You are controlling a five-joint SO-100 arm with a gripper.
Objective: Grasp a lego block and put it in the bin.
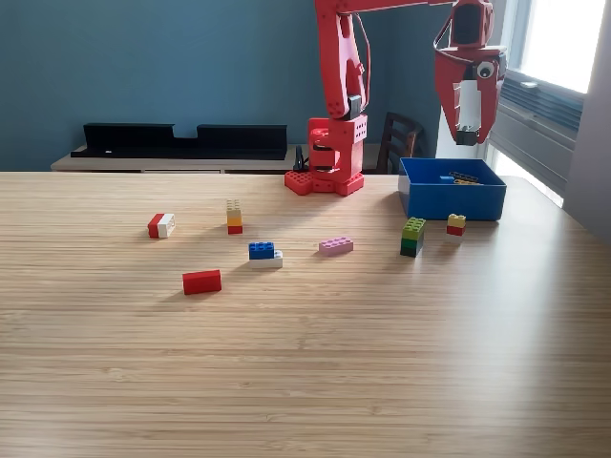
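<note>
Red arm [336, 95] bolted at the table's 12 o'clock edge, gripper [468, 122] hanging low over the blue bin [451, 200]. Fingers point down and sit narrow; something small is most likely held between them. Bin sits at about 2 o'clock on the table, small pieces already inside.

Loose blocks across the middle: red-and-white block [160, 225] at 10 o'clock, yellow-and-red stack [234, 218], blue-and-white block [263, 254], pink block [335, 246], red block [201, 281] nearest the camera. Green stack [412, 237] and yellow-and-red block [456, 224] lie just beside the bin's front wall.

Risks, as I judge them: reaching for those two near blocks could knock the bin wall; stacked pieces may topple or split under a pinch.

Surface: pale wood-grain table [305, 382], matte. Room: blue wall, black shelf behind, bright window at 2 o'clock throwing glare.
</note>
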